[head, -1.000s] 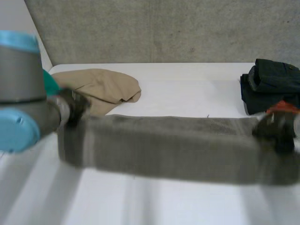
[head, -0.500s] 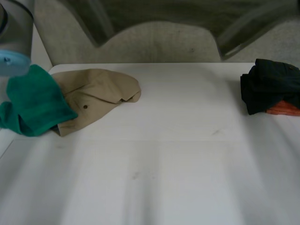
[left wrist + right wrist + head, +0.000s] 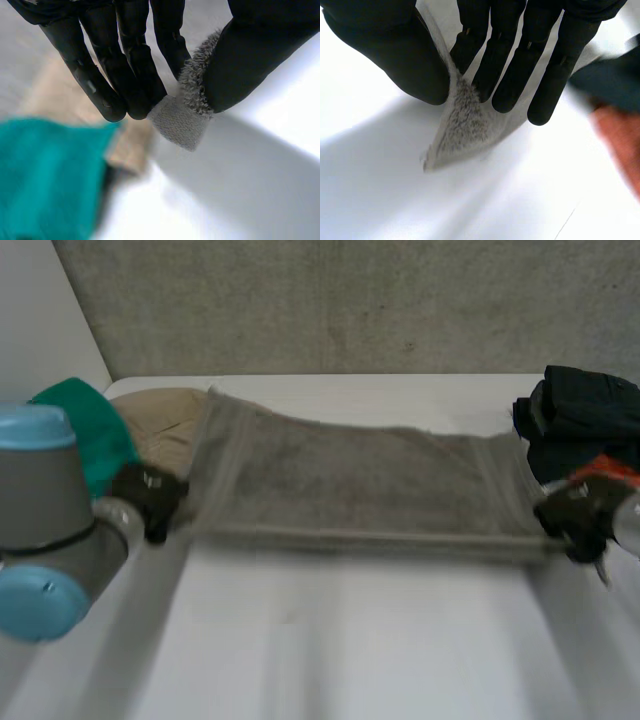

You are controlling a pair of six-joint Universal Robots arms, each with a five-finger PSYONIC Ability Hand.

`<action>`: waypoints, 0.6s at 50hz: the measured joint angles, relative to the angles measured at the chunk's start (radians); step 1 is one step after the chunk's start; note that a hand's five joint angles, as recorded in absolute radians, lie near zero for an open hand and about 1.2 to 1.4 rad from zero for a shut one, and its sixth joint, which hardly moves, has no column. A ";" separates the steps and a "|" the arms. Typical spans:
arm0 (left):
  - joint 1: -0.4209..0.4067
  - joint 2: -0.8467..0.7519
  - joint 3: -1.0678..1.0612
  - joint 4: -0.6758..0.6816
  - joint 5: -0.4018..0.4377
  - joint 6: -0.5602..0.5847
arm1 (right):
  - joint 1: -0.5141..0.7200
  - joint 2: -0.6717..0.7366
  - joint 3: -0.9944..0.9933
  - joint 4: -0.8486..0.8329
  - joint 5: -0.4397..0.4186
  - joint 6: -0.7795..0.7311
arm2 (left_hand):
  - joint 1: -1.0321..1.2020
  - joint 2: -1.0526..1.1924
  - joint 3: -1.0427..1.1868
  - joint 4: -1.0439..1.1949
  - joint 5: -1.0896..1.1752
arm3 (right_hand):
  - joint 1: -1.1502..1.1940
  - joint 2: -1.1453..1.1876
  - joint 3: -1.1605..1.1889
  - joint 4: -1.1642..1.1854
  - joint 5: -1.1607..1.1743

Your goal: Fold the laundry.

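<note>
The risk lies in the grips: each takes only a small bit of corner, so the towel [image 3: 350, 485] could slip free if the arms pull it tauter. Its far edge may also snag the tan garment [image 3: 165, 425] just beyond the left hand [image 3: 150, 498]. That hand pinches one near corner between straight fingers and thumb, and the right hand [image 3: 572, 515] pinches the other likewise. The towel stretches between them, low over the table [image 3: 350, 660].
</note>
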 measured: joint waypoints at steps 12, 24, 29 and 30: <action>-0.045 0.158 -0.123 -0.283 -0.022 0.144 | -0.087 -0.101 0.153 0.144 -0.055 -0.311 | 0.000 0.000 0.000 0.000 0.000 | 0.000 0.000 0.000 0.000 0.010; -0.054 -0.076 0.261 -0.125 -0.056 0.024 | 0.010 0.059 0.025 -0.288 -0.057 -0.042 | 0.000 0.000 0.000 0.000 0.000 | 0.000 0.000 0.000 0.000 0.014; -0.059 -0.208 0.434 -0.110 -0.122 -0.027 | 0.054 0.175 -0.055 -0.494 -0.050 0.032 | 0.000 0.000 0.000 0.000 0.000 | 0.000 0.000 0.000 0.000 0.014; -0.061 -0.224 0.454 -0.111 -0.131 -0.032 | 0.058 0.188 -0.065 -0.514 -0.048 0.036 | 0.000 0.000 0.000 0.000 0.000 | 0.000 0.000 0.000 0.000 0.014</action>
